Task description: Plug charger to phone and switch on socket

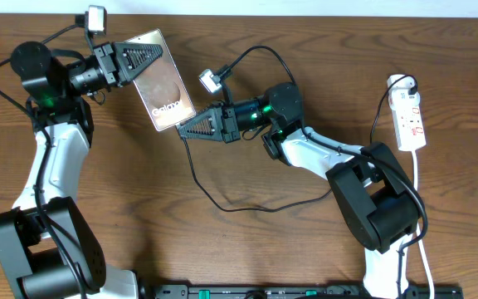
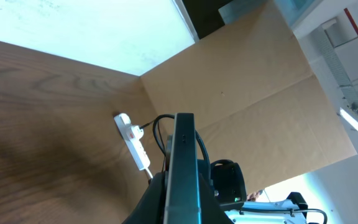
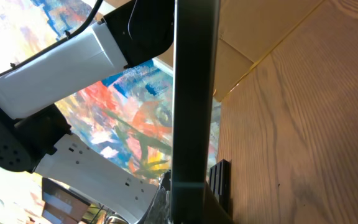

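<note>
Broadly, the brown worktop [image 1: 305, 50] carries little of the action; what matters hangs above it, between the two arms.

The phone [image 1: 162, 79] is the biggest piece in play. The left claw [image 1: 149, 56] is pressed together on its far end, gripping it across the width and apparently holding it clear of the wood. Its glossy face is turned up to the overhead camera. Its long axis runs from the far left down toward the middle of the worktop, with the white lettering at the near end. That near short edge is the free one, and it points toward the right arm.

The socket [image 1: 410, 116] lies flat at the far right edge, well apart from the phone and much nearer the right arm than the left. Its long axis runs away from the robot.

The charger [image 1: 210, 195] loops across the middle of the worktop and climbs to the right claw [image 1: 185, 130]. That claw is pressed together and appears to pinch the cable's plug end, though the tip itself is hidden between the fingers. It sits just beside the near right corner of the phone and points leftward, roughly across the phone's long axis rather than along it.

The coming move probably turns on that angle: the plug has to meet the near short edge and run in line with the phone's length. The right arm is the one placed to do it.
</note>
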{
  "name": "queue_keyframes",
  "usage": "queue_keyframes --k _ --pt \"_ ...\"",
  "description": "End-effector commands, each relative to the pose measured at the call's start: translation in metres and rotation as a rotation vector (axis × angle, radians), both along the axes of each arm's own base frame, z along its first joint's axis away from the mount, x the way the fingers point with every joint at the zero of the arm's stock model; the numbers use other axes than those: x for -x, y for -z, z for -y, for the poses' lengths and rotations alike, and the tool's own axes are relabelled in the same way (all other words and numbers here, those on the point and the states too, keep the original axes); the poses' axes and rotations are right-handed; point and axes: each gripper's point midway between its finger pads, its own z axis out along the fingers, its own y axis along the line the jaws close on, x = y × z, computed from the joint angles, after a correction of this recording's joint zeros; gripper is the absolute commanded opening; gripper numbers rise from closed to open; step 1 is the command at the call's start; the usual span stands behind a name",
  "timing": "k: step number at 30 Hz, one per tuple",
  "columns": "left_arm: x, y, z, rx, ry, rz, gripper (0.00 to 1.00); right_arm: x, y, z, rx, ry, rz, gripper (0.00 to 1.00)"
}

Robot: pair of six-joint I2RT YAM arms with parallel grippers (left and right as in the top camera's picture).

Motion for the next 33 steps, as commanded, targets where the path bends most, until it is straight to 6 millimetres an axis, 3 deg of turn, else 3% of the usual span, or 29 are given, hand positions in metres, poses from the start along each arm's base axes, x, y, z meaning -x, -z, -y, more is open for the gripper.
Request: queue_keyframes --k 1,21,24,30,33 --pt "0.02 -0.008 0.014 -0.027 0.107 0.041 0.07 -0.015 -0.014 -0.004 -0.043 0.085 0.002 0.02" --pt "0.021 -0.008 0.014 -0.029 0.116 0.042 0.07 -0.02 -0.013 0.003 -0.04 0.092 0.006 0.02" --pt "0.021 -0.008 0.014 -0.029 0.116 0.042 0.07 -0.018 -0.013 0.003 -0.04 0.082 0.016 0.25" --pt "0.021 -0.008 0.014 -0.029 0.115 0.042 0.07 -0.012 -0.015 0.005 -0.05 0.054 0.051 0.99" --pt "0.021 -0.008 0.013 -0.03 0.113 0.046 0.07 -0.014 -0.015 0.006 -0.05 0.058 0.051 0.99"
